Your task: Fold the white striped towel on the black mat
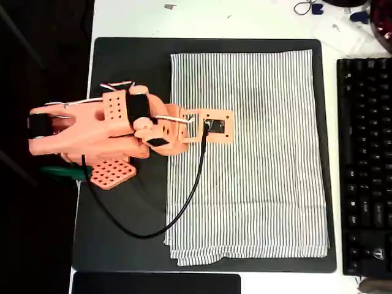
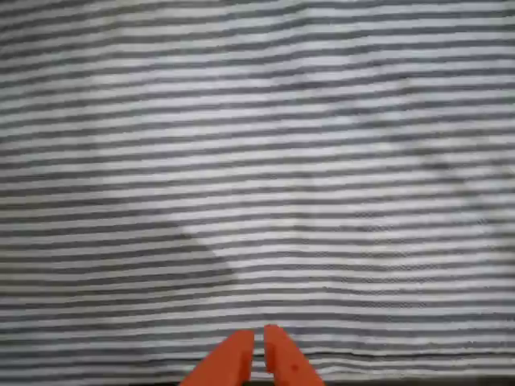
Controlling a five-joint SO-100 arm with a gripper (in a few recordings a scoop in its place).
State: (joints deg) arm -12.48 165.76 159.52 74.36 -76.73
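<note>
I'm working over a white tabletop with a big flat matte black mat laid across most of it. The white striped towel, a thin rectangular cloth with fine dark grey pinstripes, lies flat on the right part of that mat, its long axis running from the mat's far edge to its near edge in the overhead view, layered hems showing along the near edge.

My orange arm reaches in from the mat's left side, and its hand sits over the towel just inside the cloth's left edge, roughly a third of the way down from the far edge. In the wrist view the two orange fingertips stand nearly together, only a thin slit between them, with nothing pinched; striped cloth spreads ahead of them.

So the towel stretches away to the right of the hand, with its left edge the nearest one to grab, I'd judge.

A black keyboard lies on the tabletop just beyond the mat's right edge, and a smaller black slab beyond the near edge. The arm's black cable loops across the towel's left edge and could snag a fold.
</note>
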